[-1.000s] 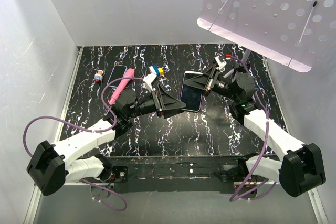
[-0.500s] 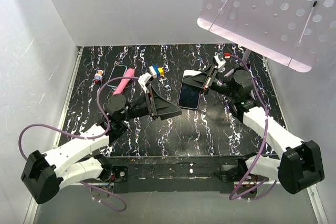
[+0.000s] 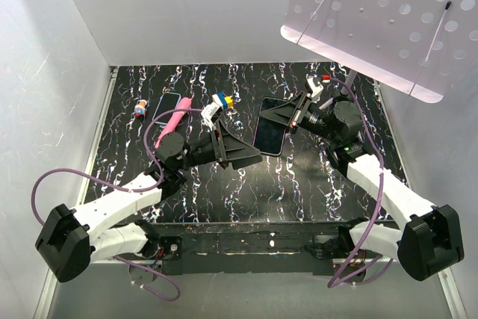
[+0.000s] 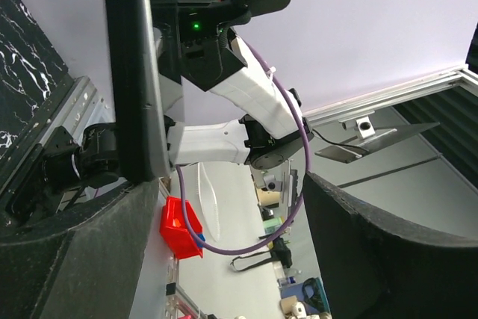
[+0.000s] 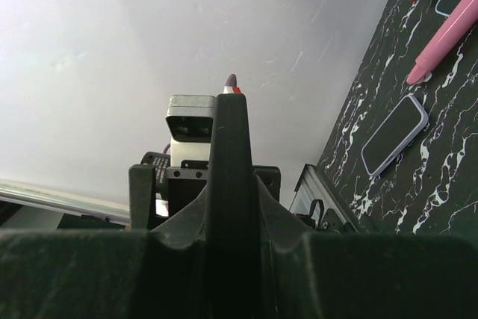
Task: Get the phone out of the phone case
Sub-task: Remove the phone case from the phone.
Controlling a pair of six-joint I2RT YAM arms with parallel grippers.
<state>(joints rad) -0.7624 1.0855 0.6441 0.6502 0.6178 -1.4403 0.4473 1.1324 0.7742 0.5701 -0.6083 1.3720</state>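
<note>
Black white-veined table (image 3: 299,184) inside white walls. White perforated panel (image 3: 381,20) hangs over the far right corner.

Left arm (image 3: 119,203) reaches in from the near left, right arm (image 3: 381,184) from the near right. Both point toward mid-table.

Right gripper (image 3: 272,115): jaws clamped on the far end of the phone (image 3: 269,134), which is off the table at centre-right, dark face up, thin pale rim. Right wrist view: phone (image 5: 228,147) seen edge-on, pinched between the two fingers (image 5: 179,222). Cannot tell whether the case is on it.

Left gripper (image 3: 250,156): jaws spread wide, nothing between them. Tips are just beside the phone's near left corner. Left wrist view: gap between fingers (image 4: 373,244) shows only the right arm and the room beyond. The phone (image 4: 134,72) stands edge-on over the left-hand finger. Contact cannot be told.

Far left of table, well below both grippers:
- pink stick-like object (image 3: 173,119), lying slantwise
- second dark phone-shaped slab (image 3: 168,101) just beside it
- blue-and-yellow block (image 3: 222,100), nearer the middle
- small figurine (image 3: 140,108), nearest the left wall

Right wrist view only: another dark slab with a lilac rim (image 5: 393,134) lies flat on the table near the pink object's tip. Phone or case, cannot tell.
</note>
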